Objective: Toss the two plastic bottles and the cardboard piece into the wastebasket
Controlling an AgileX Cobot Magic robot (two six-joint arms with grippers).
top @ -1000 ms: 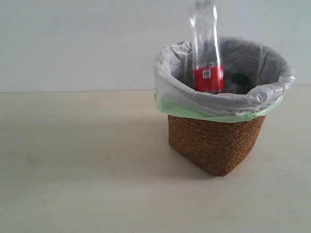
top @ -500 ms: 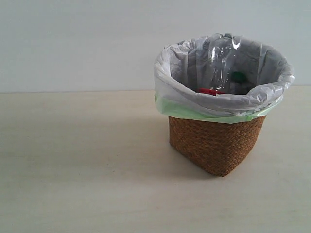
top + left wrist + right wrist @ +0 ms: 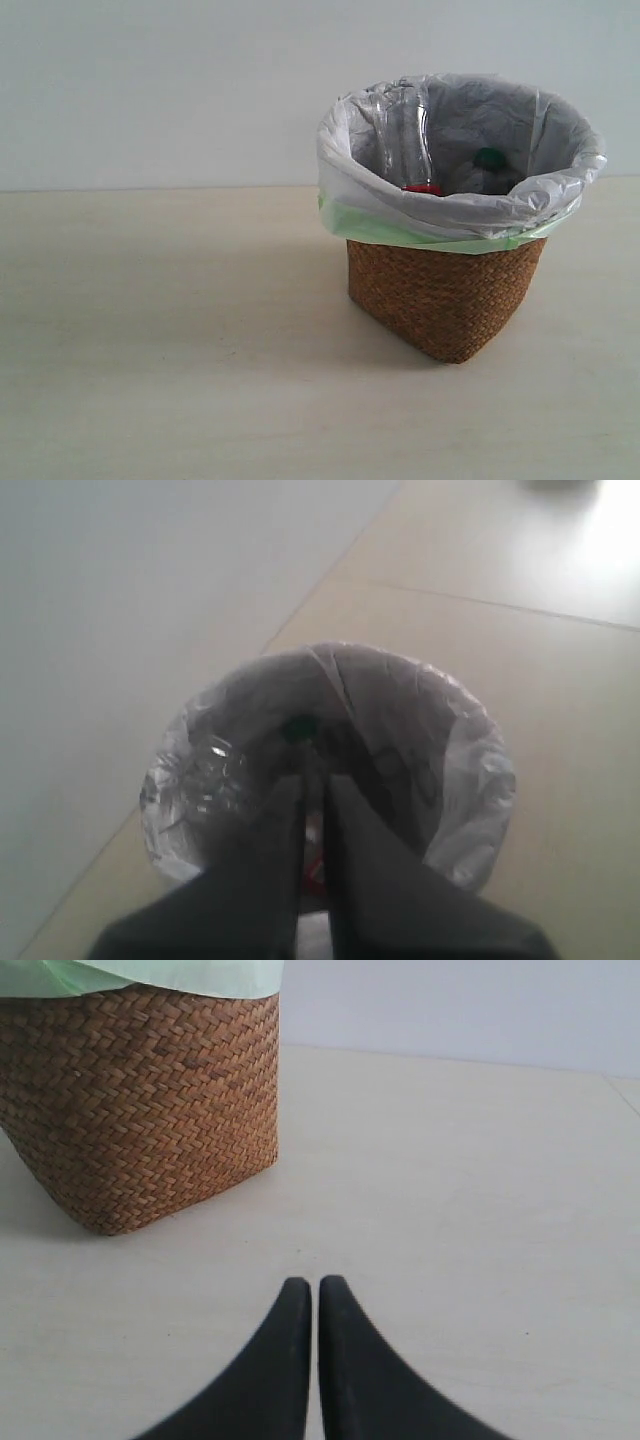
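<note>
The wastebasket, brown wicker with a white bag liner, stands on the table right of centre. Inside it the slim clear bottle leans against the liner, base up, with only the top edge of its red label above the rim. Beside it shows the green cap of the other bottle. The cardboard piece is hidden. My left gripper hovers shut above the wastebasket, looking down on the green cap and the clear bottle. My right gripper is shut and empty, low over the table beside the wastebasket.
Pale wooden tabletop stretches left of and in front of the basket, with a plain white wall behind. Neither arm shows in the exterior view.
The red-label bottle, upright and only partly in the basket a second ago, has dropped inside and settled leaning against the liner's left side.
</note>
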